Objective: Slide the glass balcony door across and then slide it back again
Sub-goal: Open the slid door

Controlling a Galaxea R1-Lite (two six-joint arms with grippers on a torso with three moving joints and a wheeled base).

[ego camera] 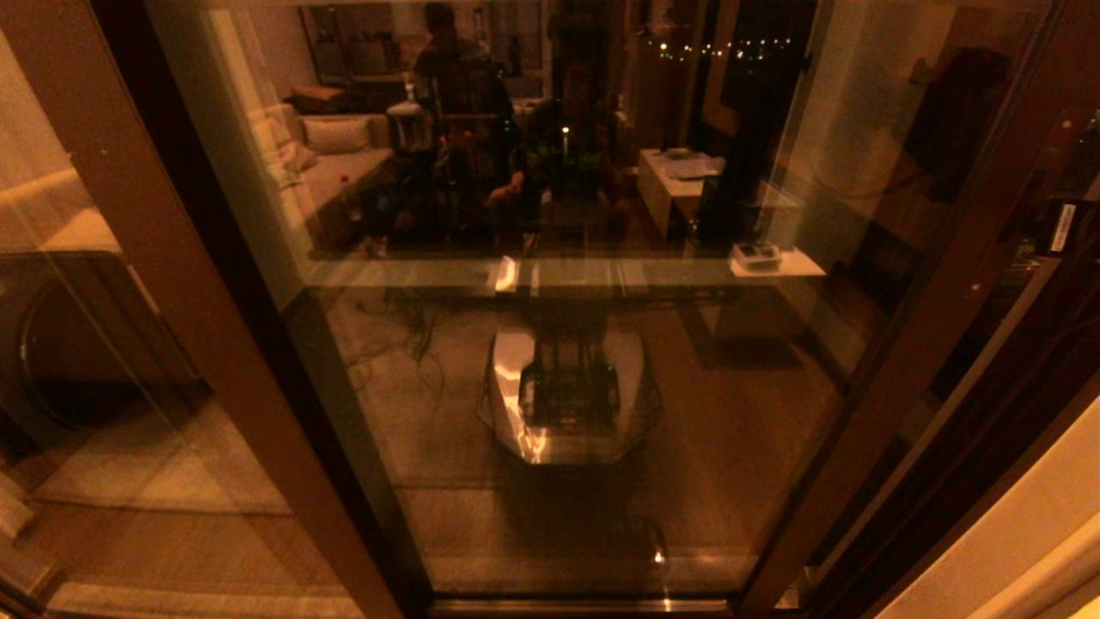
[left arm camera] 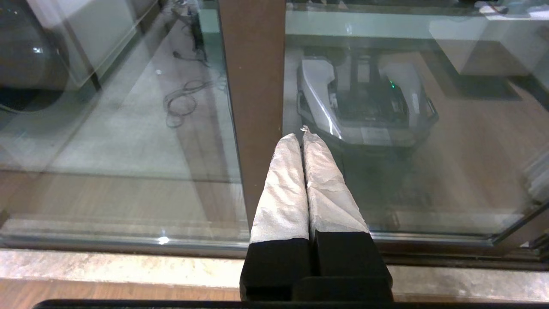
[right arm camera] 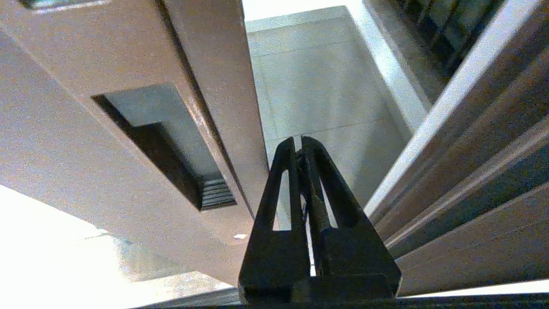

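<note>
The glass balcony door (ego camera: pixel 601 258) fills the head view, reflecting the room and my own base. Neither gripper shows in that view. Its right upright (ego camera: pixel 945 301) carries a recessed handle (right arm camera: pixel 163 146). My right gripper (right arm camera: pixel 298 139) is shut and empty. It sits in the narrow gap between that upright's edge (right arm camera: pixel 223 86) and the outer door frame (right arm camera: pixel 472 150). My left gripper (left arm camera: pixel 300 135), with white-wrapped fingers (left arm camera: pixel 283 189), is shut on nothing. It points at the door's left upright (left arm camera: pixel 253 86) low down; I cannot tell whether it touches it.
A second brown-framed pane (ego camera: pixel 86 344) stands to the left. A stone sill and metal track (left arm camera: pixel 85 266) run along the door's foot. Pale balcony tiles (right arm camera: pixel 321 86) show through the gap. A light wall (ego camera: pixel 1031 533) rises at the right.
</note>
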